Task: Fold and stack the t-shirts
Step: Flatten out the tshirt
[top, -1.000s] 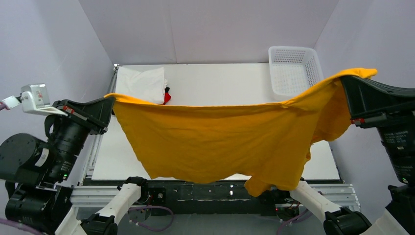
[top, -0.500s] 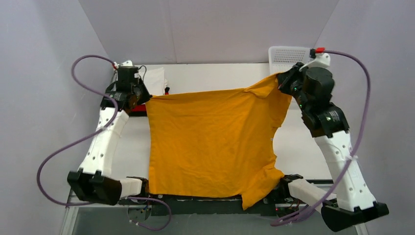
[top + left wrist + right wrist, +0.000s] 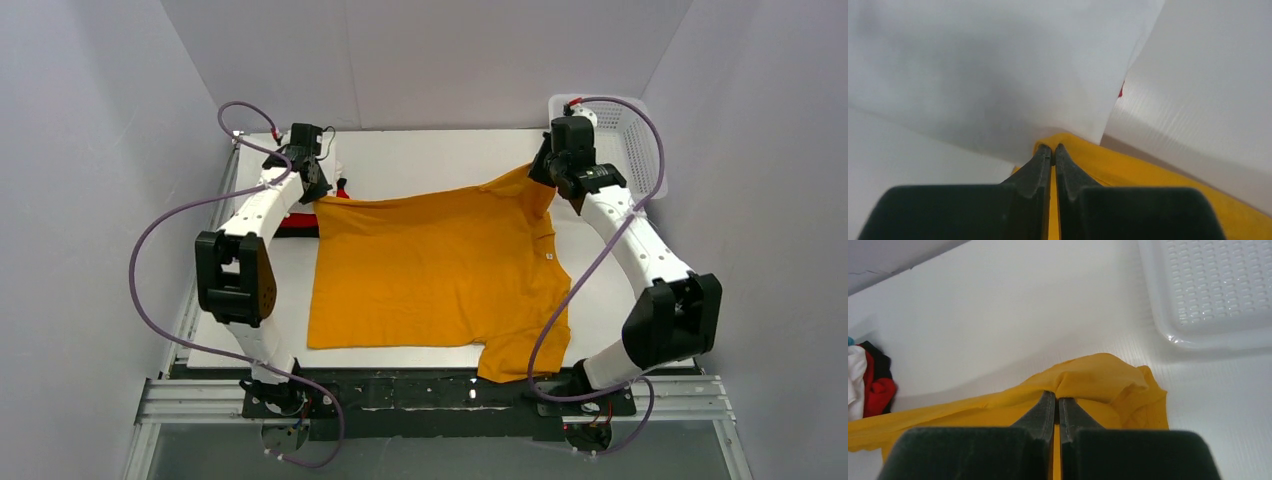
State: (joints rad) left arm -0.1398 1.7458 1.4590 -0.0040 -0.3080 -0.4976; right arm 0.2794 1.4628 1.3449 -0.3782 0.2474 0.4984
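Two far corners of the mustard-orange t-shirt (image 3: 430,270) are what I am pinching; working outward from the near edge, one sleeve (image 3: 510,355) is drooping over the front lip of the table (image 3: 440,160), the body is lying mostly flat mid-table, and at its far side my left claw (image 3: 1053,151) and right claw (image 3: 1056,396) are each clenching a bunched corner. Cloth this thin is behaving limp and light, sagging wherever I am not holding it, so I am judging corners and seams the surest grips. Just beside my left claw the folded stack (image 3: 870,382) is crowding in, and beyond my right the basket (image 3: 1218,290) is sitting near, leaving open room mainly mid-table
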